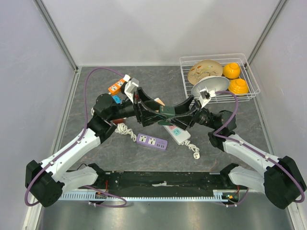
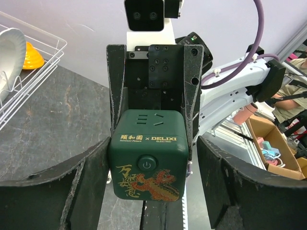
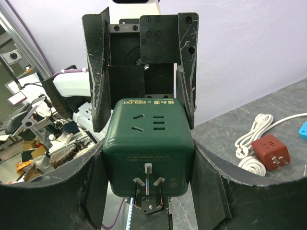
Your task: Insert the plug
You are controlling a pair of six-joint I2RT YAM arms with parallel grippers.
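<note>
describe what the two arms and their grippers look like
Both the left arm and right arm have white shells, black joints and black bases, each trailing a purple cable. The left gripper and right gripper are black with broad, curved fingers, scuffed pale at the edges, mounted on screw-studded black plates.

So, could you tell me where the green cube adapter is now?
The green cube adapter is held off the table mid-scene in the top view, in the right end effector, partly hiding the white power strip.
</note>
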